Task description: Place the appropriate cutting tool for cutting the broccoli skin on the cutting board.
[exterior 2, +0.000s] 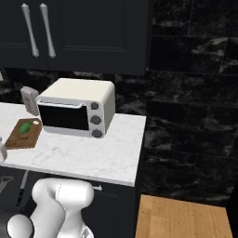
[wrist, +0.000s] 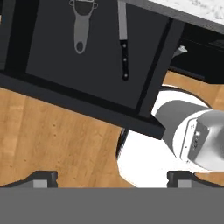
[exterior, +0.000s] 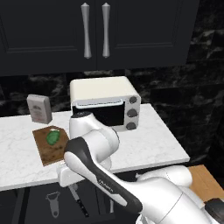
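Observation:
The cutting tool, a slim knife (wrist: 124, 43) with a grey blade and black handle, lies in an open dark drawer (wrist: 57, 61) below the counter, beside a grey peeler (wrist: 80, 26). From the left base it is the knife (exterior: 79, 202) under my white hand. My gripper (wrist: 111, 179) hangs open above the drawer, its fingertips (wrist: 41, 178) wide apart and holding nothing. On the counter lies the brown cutting board (exterior: 59, 153) with the green broccoli (exterior: 53, 138) on it; both also appear as the board (exterior 2: 18, 139) and the broccoli (exterior 2: 24, 127) from the right base.
A white toaster oven (exterior: 105, 103) stands at the back of the marble counter (exterior: 153, 140), and a grey upright box (exterior: 39, 108) behind the board. Dark cabinets hang above. The peeler (exterior: 53, 203) lies left of the knife. The floor (wrist: 52, 127) is wooden.

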{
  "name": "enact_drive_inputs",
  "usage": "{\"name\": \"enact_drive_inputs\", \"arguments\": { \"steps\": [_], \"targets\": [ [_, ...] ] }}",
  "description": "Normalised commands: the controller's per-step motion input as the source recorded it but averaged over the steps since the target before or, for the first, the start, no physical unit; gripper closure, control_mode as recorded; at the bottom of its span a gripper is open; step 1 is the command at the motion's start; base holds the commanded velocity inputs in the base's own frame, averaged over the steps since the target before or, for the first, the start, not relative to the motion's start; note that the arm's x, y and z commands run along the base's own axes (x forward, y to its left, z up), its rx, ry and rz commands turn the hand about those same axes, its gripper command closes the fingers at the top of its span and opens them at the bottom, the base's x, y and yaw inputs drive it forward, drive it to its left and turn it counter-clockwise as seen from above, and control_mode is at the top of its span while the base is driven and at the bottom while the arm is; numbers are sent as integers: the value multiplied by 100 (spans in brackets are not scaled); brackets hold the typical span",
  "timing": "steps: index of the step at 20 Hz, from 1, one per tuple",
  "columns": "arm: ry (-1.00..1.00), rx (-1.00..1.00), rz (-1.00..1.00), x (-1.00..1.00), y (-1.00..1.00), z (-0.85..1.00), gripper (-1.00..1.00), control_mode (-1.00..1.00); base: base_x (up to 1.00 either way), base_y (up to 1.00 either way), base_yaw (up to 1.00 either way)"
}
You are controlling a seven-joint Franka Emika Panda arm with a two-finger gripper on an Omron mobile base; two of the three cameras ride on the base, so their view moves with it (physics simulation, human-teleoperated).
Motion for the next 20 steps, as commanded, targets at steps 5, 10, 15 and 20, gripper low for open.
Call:
{"name": "enact_drive_inputs", "arguments": {
  "steps": [5, 10, 15, 20],
  "targets": [
    [14, 1, 0, -23, 28, -36, -100, -100, 0, 0, 0],
    [2, 0, 0, 12, 0, -41, -100, -100, 0, 0, 0],
    [-4, 0, -1, 16, 0, -51, -100, -100, 0, 0, 0],
    [0, 1, -9, 14, 0, -29, -100, -100, 0, 0, 0]
  ]
}}
